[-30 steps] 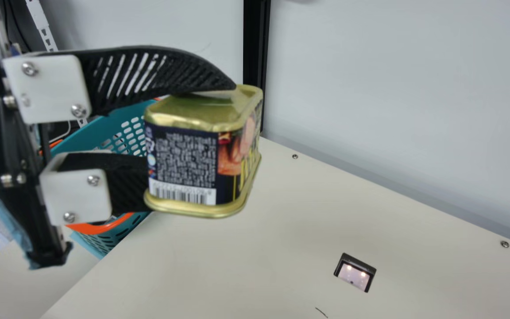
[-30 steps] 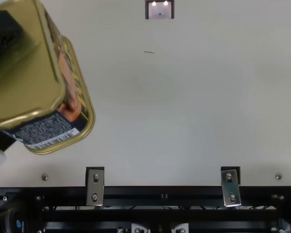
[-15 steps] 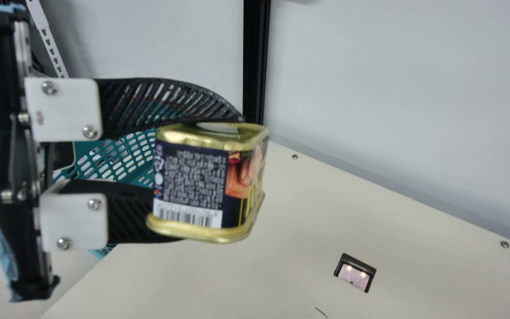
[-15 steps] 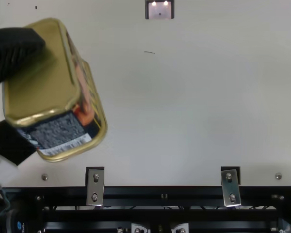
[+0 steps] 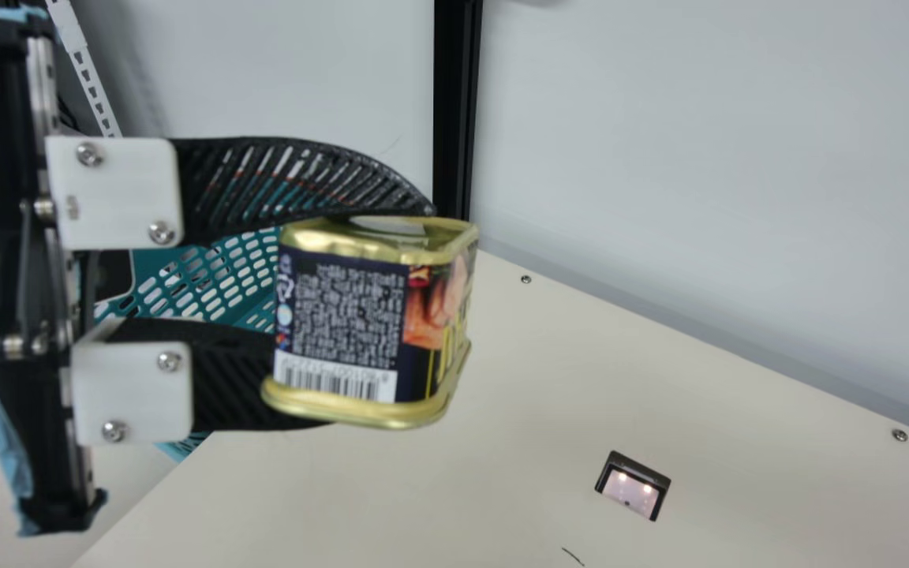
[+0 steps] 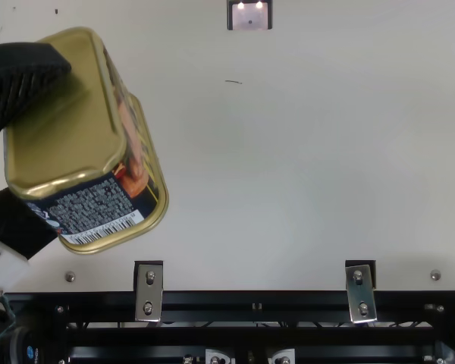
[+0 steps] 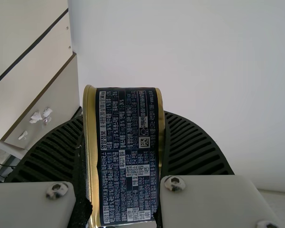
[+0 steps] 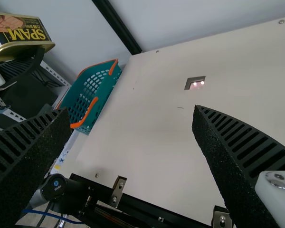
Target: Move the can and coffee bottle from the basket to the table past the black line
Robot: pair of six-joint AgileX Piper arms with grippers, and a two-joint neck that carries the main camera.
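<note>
My left gripper (image 5: 379, 317) is shut on the rectangular gold-and-dark can (image 5: 336, 323), holding it up off the table at the main view's left. One finger presses the can's gold lid, the other its opposite end. In the top view the can (image 6: 64, 125) hangs over the left side. The left wrist view has the can (image 7: 128, 156) between the pads of my left gripper (image 7: 124, 142). The teal basket (image 5: 210, 280) is behind the fingers, and the right wrist view has the basket (image 8: 103, 99) at the table's edge. There my right gripper (image 8: 132, 111) stands open.
A black line (image 7: 31, 50) crosses a cream surface in the left wrist view. The cream table (image 5: 518, 410) holds a small dark-framed recess (image 5: 632, 485) and a short thin mark (image 5: 573, 556). A black post (image 5: 454, 102) rises at the back by the pale wall.
My left gripper and the can have shifted down and slightly right in the main view, and right in the top view. Over the last half second they have hardly moved.
</note>
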